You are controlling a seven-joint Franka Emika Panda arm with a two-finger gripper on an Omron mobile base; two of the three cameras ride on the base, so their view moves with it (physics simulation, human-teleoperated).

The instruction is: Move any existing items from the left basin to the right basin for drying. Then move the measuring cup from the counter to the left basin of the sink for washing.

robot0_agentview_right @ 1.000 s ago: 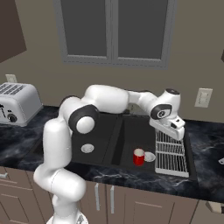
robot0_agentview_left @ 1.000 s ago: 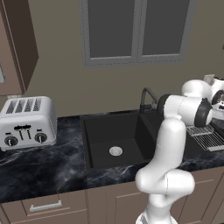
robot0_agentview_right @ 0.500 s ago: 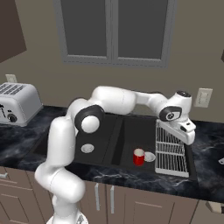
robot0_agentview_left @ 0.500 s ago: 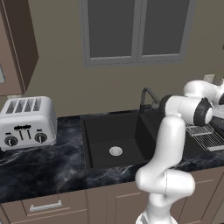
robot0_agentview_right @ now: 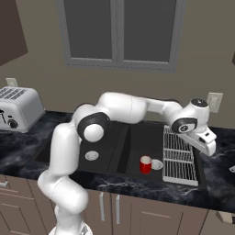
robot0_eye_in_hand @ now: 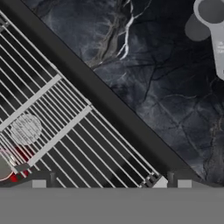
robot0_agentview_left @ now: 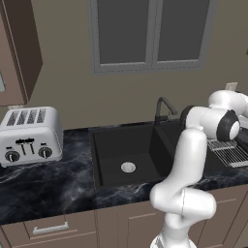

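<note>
The grey measuring cup [robot0_eye_in_hand: 211, 12] sits on the black marble counter [robot0_eye_in_hand: 144, 74] at the top right of the hand view, its flat handle [robot0_eye_in_hand: 220, 50] pointing down the picture. In the right base view a sliver of the measuring cup [robot0_agentview_right: 232, 169] shows at the right edge. My gripper [robot0_agentview_right: 207, 143] hangs open and empty above the right edge of the wire rack [robot0_agentview_right: 179, 157], short of the cup. The red mug [robot0_agentview_right: 145, 164] stands upright in the right basin [robot0_agentview_right: 137, 142] beside its drain [robot0_agentview_right: 157, 164]. The left basin [robot0_agentview_left: 121, 145] holds nothing but its drain [robot0_agentview_left: 128, 167].
A wire rack [robot0_eye_in_hand: 52, 127] lies across the right side of the sink; the mug's rim [robot0_eye_in_hand: 5, 168] and a drain [robot0_eye_in_hand: 25, 129] show through it. The curved faucet [robot0_agentview_left: 164, 105] stands behind the sink. A toaster [robot0_agentview_left: 29, 133] stands far left, and a wall outlet [robot0_agentview_right: 213, 102] is behind the hand.
My hand has swung right, from above the rack to its right edge by the counter. Jaws stay open. The mug has not moved.
</note>
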